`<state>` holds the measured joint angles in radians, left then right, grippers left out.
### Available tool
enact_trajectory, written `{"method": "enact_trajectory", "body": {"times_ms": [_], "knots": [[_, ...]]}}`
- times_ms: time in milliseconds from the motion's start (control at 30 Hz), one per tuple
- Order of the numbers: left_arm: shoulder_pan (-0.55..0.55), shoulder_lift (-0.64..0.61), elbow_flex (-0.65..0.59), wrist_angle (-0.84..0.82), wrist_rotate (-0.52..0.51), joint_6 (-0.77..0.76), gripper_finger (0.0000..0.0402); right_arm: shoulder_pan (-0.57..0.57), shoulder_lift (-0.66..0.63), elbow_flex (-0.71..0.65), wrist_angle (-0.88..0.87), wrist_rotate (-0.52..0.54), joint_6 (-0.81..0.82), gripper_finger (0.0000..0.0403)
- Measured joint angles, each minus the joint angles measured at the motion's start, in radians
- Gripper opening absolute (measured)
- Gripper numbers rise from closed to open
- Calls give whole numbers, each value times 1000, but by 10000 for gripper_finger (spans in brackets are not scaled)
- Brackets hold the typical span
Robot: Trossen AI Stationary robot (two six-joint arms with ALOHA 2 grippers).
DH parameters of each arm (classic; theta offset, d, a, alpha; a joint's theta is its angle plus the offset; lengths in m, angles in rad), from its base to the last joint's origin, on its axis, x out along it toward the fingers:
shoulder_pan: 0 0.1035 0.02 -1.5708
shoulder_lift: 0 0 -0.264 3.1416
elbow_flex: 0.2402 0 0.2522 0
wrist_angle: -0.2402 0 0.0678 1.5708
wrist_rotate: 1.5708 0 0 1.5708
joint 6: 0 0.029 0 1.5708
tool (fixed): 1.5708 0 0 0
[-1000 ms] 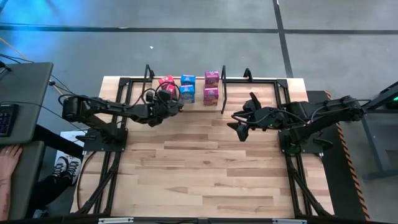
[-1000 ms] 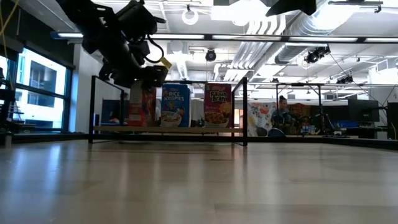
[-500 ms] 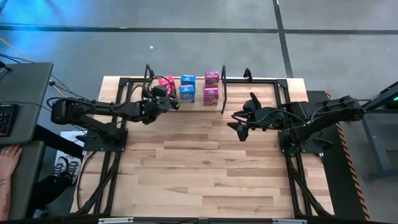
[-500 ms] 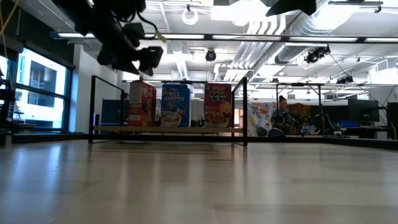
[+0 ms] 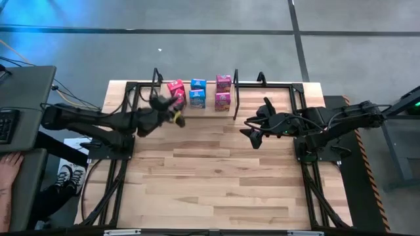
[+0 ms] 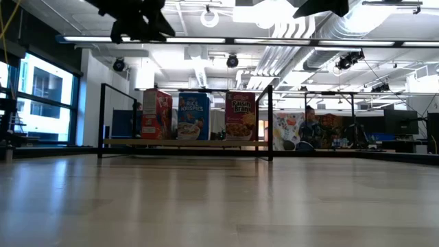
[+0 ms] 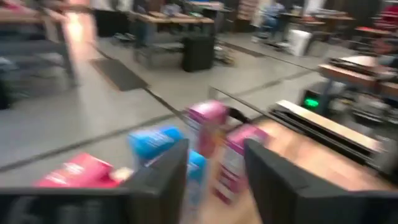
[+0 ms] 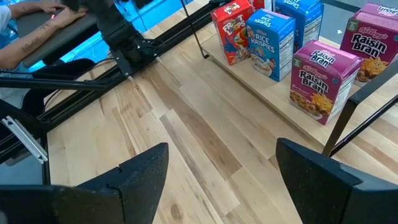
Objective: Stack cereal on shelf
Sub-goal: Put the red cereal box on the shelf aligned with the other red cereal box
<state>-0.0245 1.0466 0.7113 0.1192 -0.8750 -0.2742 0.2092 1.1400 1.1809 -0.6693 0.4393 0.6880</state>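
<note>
Several cereal boxes stand upright on their bases on the shelf (image 5: 207,92), the wooden board in a black frame at the table's far edge: red ones (image 5: 175,87), blue ones (image 5: 197,98) and pink ones (image 5: 222,99). The low view shows a red (image 6: 157,114), a blue (image 6: 193,115) and a pink box (image 6: 240,115) side by side. My left gripper (image 5: 176,117) is open and empty, high above the table, just near and left of the red boxes. It shows at the top of the low view (image 6: 137,17). My right gripper (image 5: 252,134) waits open and empty to the right of the shelf.
The shelf's black upright end rails (image 5: 157,82) (image 5: 235,95) stand at either side of the boxes. Black frame bars (image 8: 134,46) run along the table's sides. Bare plank tabletop (image 5: 210,177) fills the near half. A person's hand (image 5: 8,167) rests at a desk beyond the left edge.
My left gripper has drawn back from the red boxes on the shelf, going up and toward the table's left and near edges. The red box that it stood in front of now shows whole and upright on the shelf. My right arm has kept still.
</note>
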Motion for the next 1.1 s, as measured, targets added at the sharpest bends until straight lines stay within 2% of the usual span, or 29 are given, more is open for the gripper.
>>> {"method": "enact_trajectory", "body": {"times_ms": [100, 167, 333, 467, 667, 833, 967, 1100], "knots": [[-75, 36, -14, 2, -3, -99, 50, 0, 0, 0, 0, 2, 0, 291], [-109, 88, -35, 18, -34, -174, 16, 0, 0, 0, 0, 2, 0, 291], [-146, 235, -64, 95, -159, -290, 2, 0, 0, 0, 0, 2, 0, 291], [-134, 318, -65, 174, -275, -294, 1, 0, 0, 0, 0, 2, 0, 291], [-62, 400, -65, 212, -288, -298, 0, 0, 0, 0, -1, 2, 0, 291], [-18, 418, -65, 199, -294, -319, 0, 0, 0, 0, -2, 1, 0, 291], [-7, 418, -65, 122, -290, -341, 0, 0, 0, 0, -2, 0, -5, 291], [-7, 418, -65, 16, -288, -455, 0, 0, 0, 0, -2, -2, -15, 291]]}}
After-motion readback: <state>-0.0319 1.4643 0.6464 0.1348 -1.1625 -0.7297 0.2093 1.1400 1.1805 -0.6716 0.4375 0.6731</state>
